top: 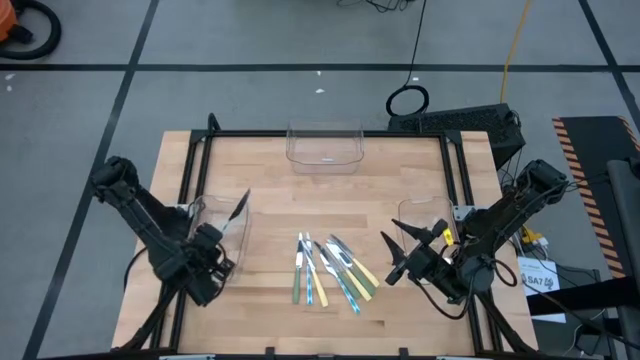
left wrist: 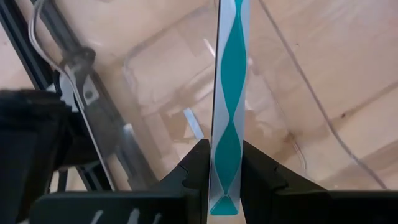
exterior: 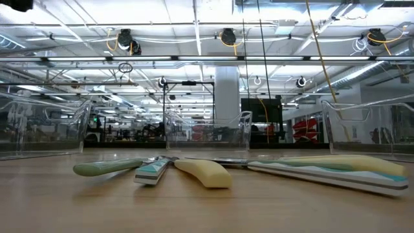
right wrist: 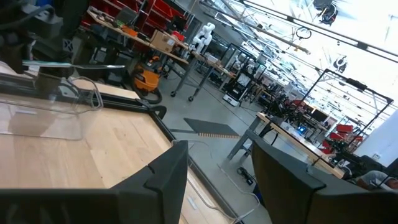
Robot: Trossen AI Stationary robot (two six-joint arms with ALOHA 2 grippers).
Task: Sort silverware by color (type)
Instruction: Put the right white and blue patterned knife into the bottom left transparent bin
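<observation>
Several pieces of silverware (top: pixel 330 270) with yellow, green and blue handles lie flat in a loose pile at the table's middle; the low view shows their handles (exterior: pixel 204 173) on the wood. My left gripper (top: pixel 220 245) is at the table's left, over a clear bin (top: pixel 212 218), shut on one teal-and-white-handled utensil (left wrist: pixel 227 112). Open and level at the table's right, my right gripper (top: pixel 397 258) has nothing between its fingers (right wrist: pixel 165 180). Neither gripper shows in the low view. My left gripper pinches the utensil's teal-and-white handle near its free end (left wrist: pixel 225 186) between its two fingers (left wrist: pixel 196 168). The fingers slant steeply down, and the utensil sticks out crosswise to them. It is lifted clear, above the clear bin (left wrist: pixel 161 74).
A second clear bin (top: pixel 424 215) stands at the right by my right gripper, and a third (top: pixel 325 145) at the middle of the far edge. A black frame (top: pixel 320 134) runs round the tabletop. Bare wood lies between the pile and the far bin.
</observation>
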